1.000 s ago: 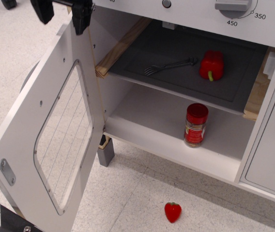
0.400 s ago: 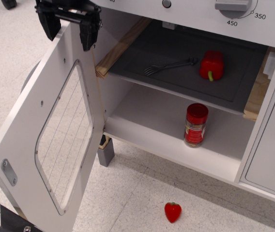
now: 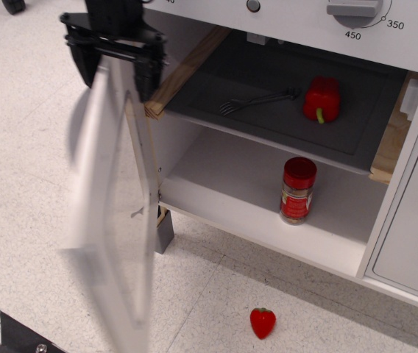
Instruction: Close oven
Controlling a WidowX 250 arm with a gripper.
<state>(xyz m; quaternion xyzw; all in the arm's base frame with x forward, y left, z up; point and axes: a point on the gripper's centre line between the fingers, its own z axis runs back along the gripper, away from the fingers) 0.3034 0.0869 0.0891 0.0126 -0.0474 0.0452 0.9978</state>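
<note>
Speckled floor (image 3: 32,110) beneath open oven (image 3: 268,206)

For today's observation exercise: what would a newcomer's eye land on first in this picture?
First, the blurred white oven door, swung partway out at left, with the black gripper straddling its top edge. Next, the red things: a pepper beside a fork on the dark shelf, a red jar on the oven floor, and a strawberry on the ground.

Black gripper (image 3: 115,65) straddling top edge of blurred oven door (image 3: 113,213), oven (image 3: 268,169) open
</note>
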